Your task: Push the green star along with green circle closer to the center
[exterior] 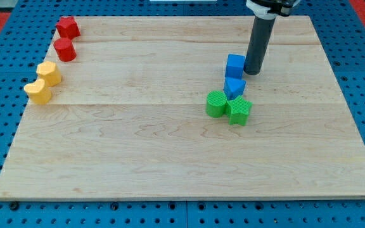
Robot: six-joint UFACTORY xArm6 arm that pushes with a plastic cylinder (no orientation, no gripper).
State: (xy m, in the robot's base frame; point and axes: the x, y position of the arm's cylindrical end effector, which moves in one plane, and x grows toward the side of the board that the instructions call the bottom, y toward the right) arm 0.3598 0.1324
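Our tip (253,73) (a bare rod, no claw whose state we could tell) stands above-right of the touching green star (239,110) and green circle (216,104), blue blocks between.

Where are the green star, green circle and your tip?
green star (239,111): camera view, top face.
green circle (217,103): camera view, top face.
my tip (253,72): camera view, rod's lower end.

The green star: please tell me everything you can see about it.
The green star is a small, chunky block with ribbed sides and a flat top, matte like plastic. It lies flat on the wooden board, right of centre. The green circle touches its left side, and a blue block sits just above it, apparently touching. My tip is apart from it, further up, beside the blue cube.
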